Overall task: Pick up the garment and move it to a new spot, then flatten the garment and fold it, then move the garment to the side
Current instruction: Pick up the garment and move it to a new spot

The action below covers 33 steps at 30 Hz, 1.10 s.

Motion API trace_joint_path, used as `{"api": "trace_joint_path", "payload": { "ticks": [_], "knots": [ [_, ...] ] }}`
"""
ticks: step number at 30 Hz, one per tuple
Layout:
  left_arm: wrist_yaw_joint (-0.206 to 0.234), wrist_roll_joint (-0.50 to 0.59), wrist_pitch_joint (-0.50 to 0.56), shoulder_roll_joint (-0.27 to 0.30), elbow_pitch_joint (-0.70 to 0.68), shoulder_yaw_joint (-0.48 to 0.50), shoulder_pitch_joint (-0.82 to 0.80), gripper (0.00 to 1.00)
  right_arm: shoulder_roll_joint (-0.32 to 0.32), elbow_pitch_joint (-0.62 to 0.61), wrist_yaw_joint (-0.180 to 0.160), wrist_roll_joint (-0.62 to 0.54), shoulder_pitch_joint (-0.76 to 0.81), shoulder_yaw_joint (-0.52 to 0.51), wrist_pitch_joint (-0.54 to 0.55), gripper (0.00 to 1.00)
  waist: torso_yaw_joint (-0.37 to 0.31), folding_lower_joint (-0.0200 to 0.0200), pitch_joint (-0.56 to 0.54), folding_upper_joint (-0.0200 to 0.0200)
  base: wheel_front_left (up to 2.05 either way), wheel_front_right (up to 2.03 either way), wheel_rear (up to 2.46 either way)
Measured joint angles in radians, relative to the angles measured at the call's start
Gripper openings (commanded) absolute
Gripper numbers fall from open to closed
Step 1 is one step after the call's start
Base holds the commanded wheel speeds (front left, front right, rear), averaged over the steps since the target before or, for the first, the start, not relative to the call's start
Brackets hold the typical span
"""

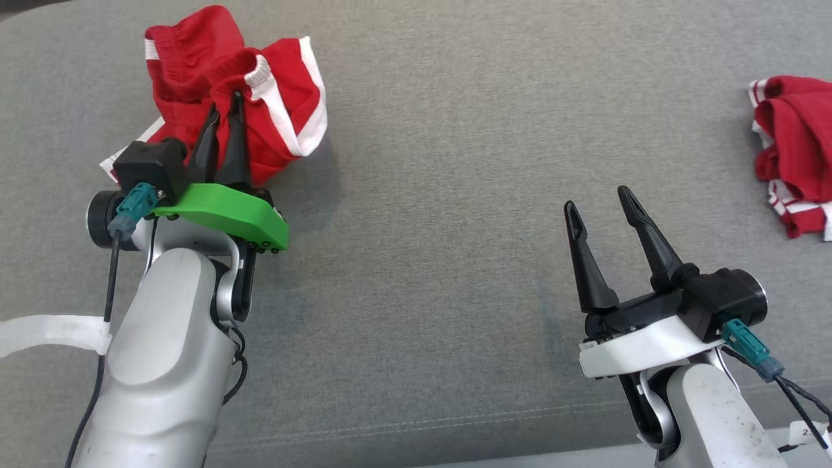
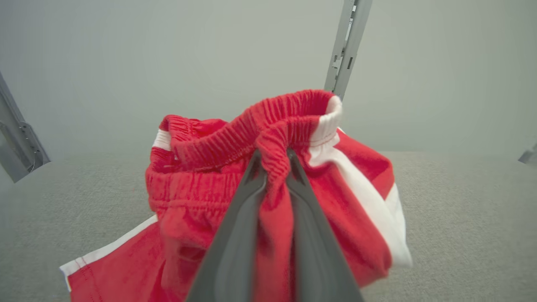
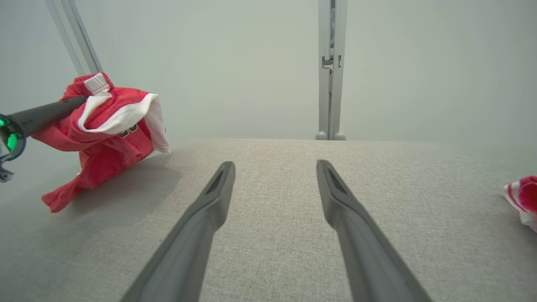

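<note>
Red shorts [image 1: 279, 110], far-left corner of table [image 1: 422, 195]: waistband [image 2: 285, 109] clamped in left gripper [image 1: 225, 103], part-lifted, hem seemingly touching. Right gripper [image 1: 598, 199] spread, empty. Step: relocating; next, carry centreward, release.

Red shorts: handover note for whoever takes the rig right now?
Left gripper: shut on the waistband of the red shorts; shorts partly lifted, one leg on the grey surface.
Right gripper: open, empty, above bare surface.
Second red garment: folded at far right, apart from both grippers.
Done: grasp. Left: relocate, flatten, fold, move aside.
</note>
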Motion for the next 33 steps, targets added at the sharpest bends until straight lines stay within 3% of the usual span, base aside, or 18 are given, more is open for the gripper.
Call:
{"api": "trace_joint_path", "payload": {
  "ticks": [9,19,27,33],
  "knots": [
    [0.007,0.041,0.040,0.013,-0.054,-0.054,0.010,0.00,0.016,-0.006,0.000,0.009,0.011,-0.025,0.000,1.00,-0.126,0.0000,-0.029,0.0000,0.00,0.00,0.00],
    [-0.031,0.100,0.033,0.012,-0.082,-0.148,0.000,0.00,0.024,-0.006,0.000,0.016,0.021,-0.029,0.000,1.00,-0.276,0.0000,-0.053,0.0000,0.00,0.00,0.00],
    [-0.065,0.104,0.062,0.014,0.036,-0.205,0.063,0.00,0.025,-0.002,0.000,0.037,0.030,-0.034,0.000,1.00,-0.346,0.0000,-0.061,0.0000,0.00,0.00,0.00],
    [-0.067,0.104,0.048,0.012,0.151,-0.232,0.109,0.00,0.025,-0.005,0.000,0.042,0.031,-0.066,0.000,1.00,-0.346,0.0000,-0.042,0.0000,0.00,0.00,0.00]
  ]
}}
